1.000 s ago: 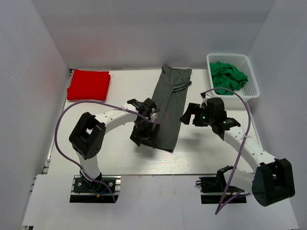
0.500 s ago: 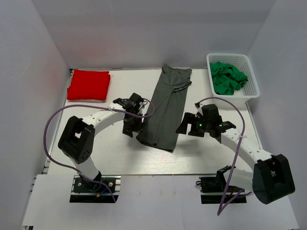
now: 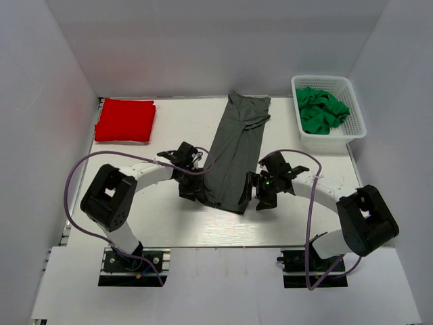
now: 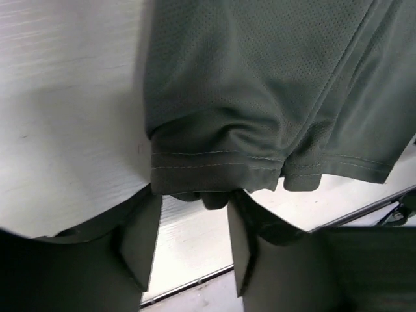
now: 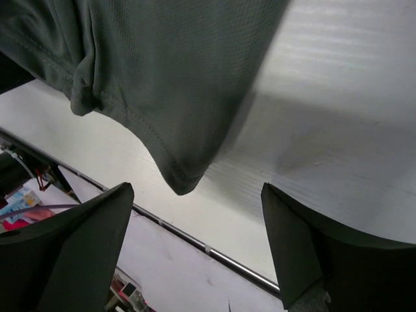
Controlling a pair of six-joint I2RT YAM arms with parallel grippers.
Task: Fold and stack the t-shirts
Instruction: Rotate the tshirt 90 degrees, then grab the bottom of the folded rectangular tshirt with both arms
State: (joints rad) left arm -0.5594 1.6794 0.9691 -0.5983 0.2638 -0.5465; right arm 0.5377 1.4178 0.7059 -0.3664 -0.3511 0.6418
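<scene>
Two end effectors point(image 3: 188, 192) point(image 3: 262, 197) low beside grey t-shirt point(image 3: 233, 152)

Grey t-shirt point(image 5: 162, 78) corner over white table point(image 5: 338, 130), end effector point(image 5: 195, 190) fingers spread

**Flat white table point(image 3: 162, 135) bears three things**

At the far left corner lies a bright red cloth t-shirt point(image 3: 125, 120), folded into a neat rectangle. A dark charcoal grey cloth t-shirt point(image 3: 237, 145) lies mid-table, folded into a long narrow strip running from near to far. At the far right stands a white plastic lattice basket point(image 3: 356, 118) holding crumpled green cloth point(image 3: 321, 108).
</scene>
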